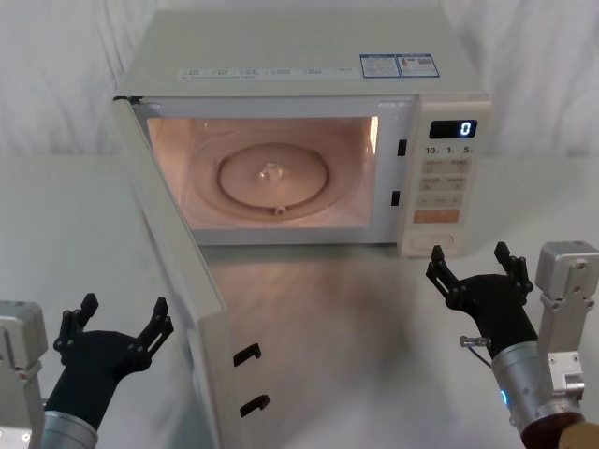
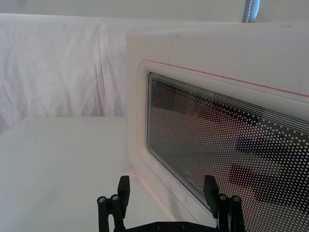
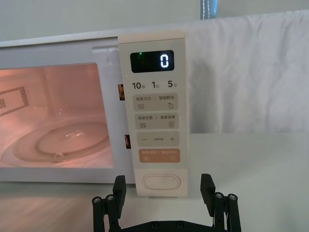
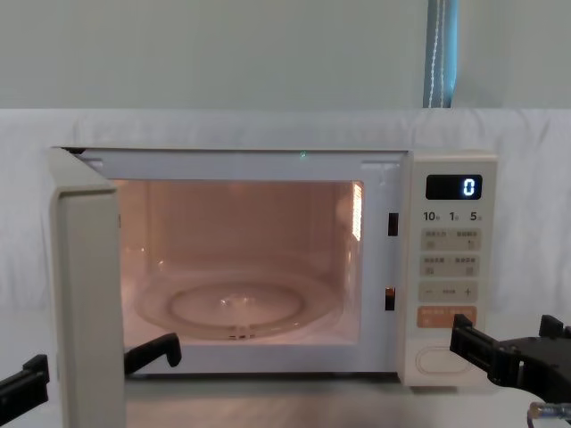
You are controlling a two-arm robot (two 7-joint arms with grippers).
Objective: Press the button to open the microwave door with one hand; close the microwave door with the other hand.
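2 black claws (image 1: 114, 326), grey wrists

Microwave (image 1: 309, 84) sits at the table's (image 1: 56, 234) back. Its door (image 1: 182, 281) swings out toward the robot at left, turntable (image 1: 278, 176) inside. Left gripper (image 1: 120, 325) just left of the door; right gripper (image 1: 473, 267) before the button (image 1: 438, 240).

Your left gripper (image 1: 112, 323) sits low at the near left with its fingers spread wide. Your right gripper (image 1: 473, 267) is raised at the near right, fingers likewise spread, holding nothing.
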